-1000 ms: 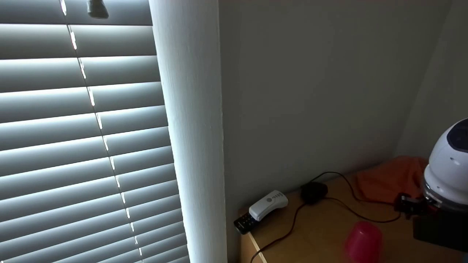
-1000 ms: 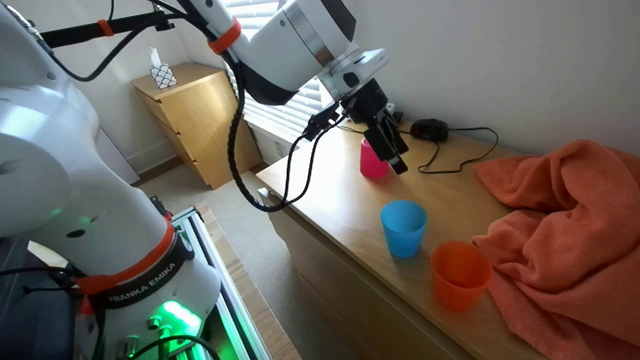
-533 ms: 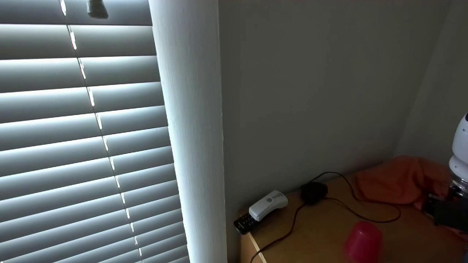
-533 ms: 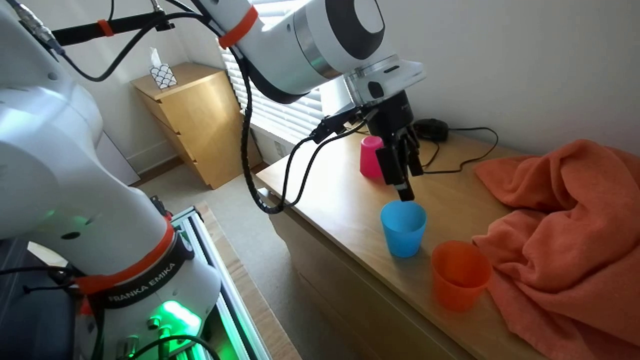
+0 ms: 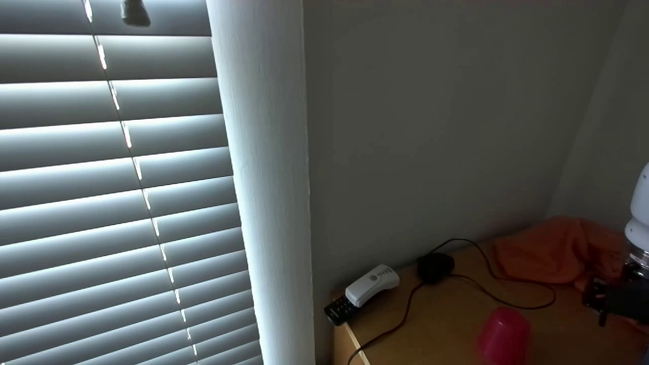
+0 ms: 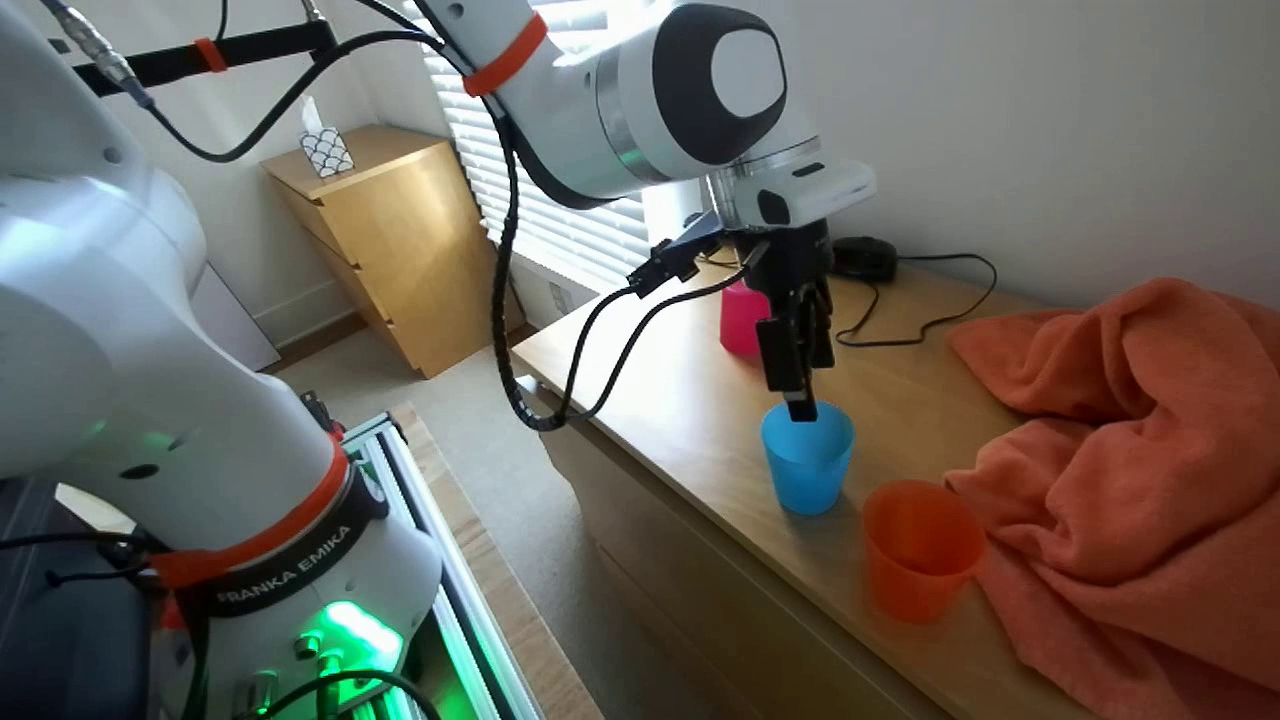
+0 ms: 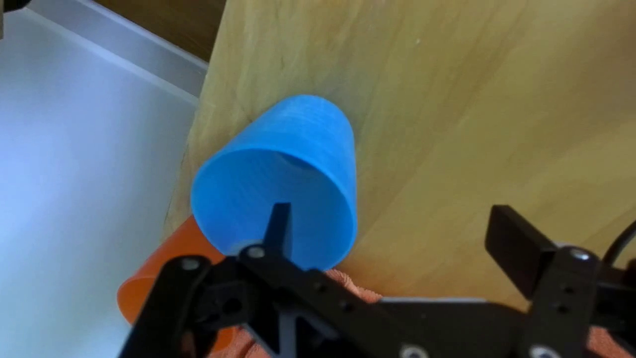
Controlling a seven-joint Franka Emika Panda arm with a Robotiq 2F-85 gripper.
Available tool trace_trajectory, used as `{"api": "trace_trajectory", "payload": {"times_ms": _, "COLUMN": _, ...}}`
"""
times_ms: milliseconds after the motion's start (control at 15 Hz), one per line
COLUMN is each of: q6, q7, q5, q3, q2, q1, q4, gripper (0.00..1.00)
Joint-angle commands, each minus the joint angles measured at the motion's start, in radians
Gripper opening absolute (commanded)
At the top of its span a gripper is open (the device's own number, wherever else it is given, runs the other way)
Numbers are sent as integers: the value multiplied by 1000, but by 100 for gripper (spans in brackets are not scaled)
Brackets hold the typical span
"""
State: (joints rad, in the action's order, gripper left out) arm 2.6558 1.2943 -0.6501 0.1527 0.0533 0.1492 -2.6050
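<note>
Fingers (image 7: 280,226) spread wide, the tool (image 7: 390,223) is pointing down from the bent arm (image 6: 620,125), one tip hanging at the mouth of the blue cup (image 6: 806,470) on the worktop (image 6: 695,395), the orange cup (image 6: 912,575) standing near, the pink cup (image 6: 741,322) farther off.

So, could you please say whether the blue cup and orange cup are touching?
Apart: in an exterior view, a strip of wooden surface shows between the blue cup and orange cup, though their outlines overlap in the wrist view.
</note>
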Motion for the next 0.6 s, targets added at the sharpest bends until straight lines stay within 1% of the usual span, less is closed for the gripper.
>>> {"api": "trace_trajectory", "payload": {"times_ms": 0, "q6": 77, "q7": -54, "q5": 45, "q3": 18, "q2": 45, "q1": -1, "q4": 9, "gripper": 100}}
{"api": "trace_trajectory", "payload": {"times_ms": 200, "q6": 172, "q7": -28, "q5": 26, "q3": 31, "q2": 75, "q1": -19, "q4": 18, "gripper": 100}}
{"api": "trace_trajectory", "payload": {"times_ms": 267, "q6": 195, "q7": -58, "q5": 65, "q3": 25, "q2": 89, "q1": -22, "q4": 20, "gripper": 100}}
{"api": "trace_trajectory", "payload": {"times_ms": 333, "q6": 201, "q7": -62, "q5": 61, "q3": 26, "q2": 110, "q1": -32, "q4": 31, "gripper": 100}}
{"api": "trace_trajectory", "payload": {"times_ms": 400, "q6": 217, "q7": -64, "q5": 63, "q3": -4, "q2": 130, "q1": -6, "q4": 37, "gripper": 100}}
{"api": "trace_trajectory", "payload": {"times_ms": 533, "q6": 232, "q7": -43, "q5": 45, "q3": -8, "q2": 157, "q1": -11, "q4": 53, "gripper": 100}}
